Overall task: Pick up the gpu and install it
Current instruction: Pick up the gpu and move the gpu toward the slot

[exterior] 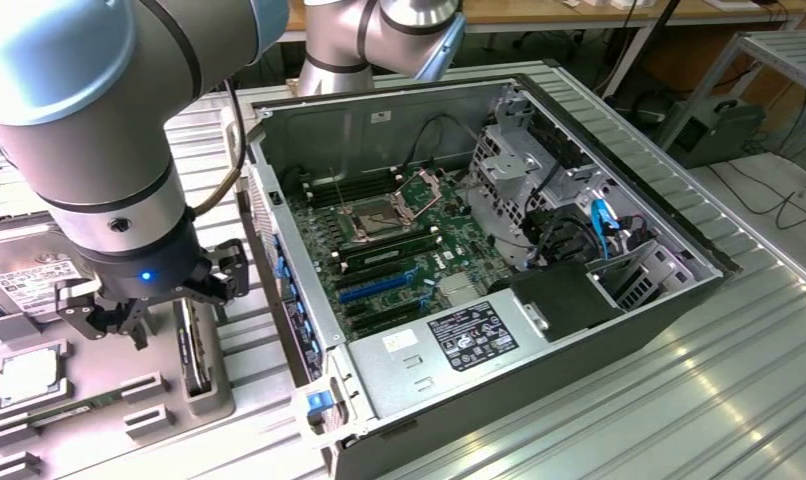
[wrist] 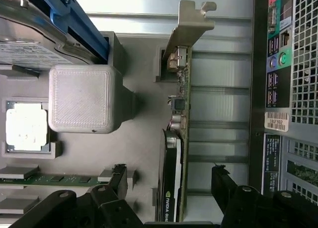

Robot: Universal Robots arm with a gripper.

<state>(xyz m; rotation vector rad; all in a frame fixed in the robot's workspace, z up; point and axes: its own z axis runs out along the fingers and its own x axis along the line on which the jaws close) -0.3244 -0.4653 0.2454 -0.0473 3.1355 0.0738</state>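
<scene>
The pincer (wrist: 169, 174), released and wide, hangs over the gpu (wrist: 178, 123) standing edgewise in its gray holder (wrist: 141, 148), so pickup and installation are both not yet done.

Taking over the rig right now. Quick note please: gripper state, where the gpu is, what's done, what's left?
Gripper: open, jaws on either side of the gpu, not closed on it.
Location: the gpu stands on edge in its slot in the grey fixture tray, which sits to the exterior view's left of the open PC case.
Done: arm placed over the card, lined up for a grasp.
Left: gpu not yet gripped, lifted or seated on the motherboard.
</scene>
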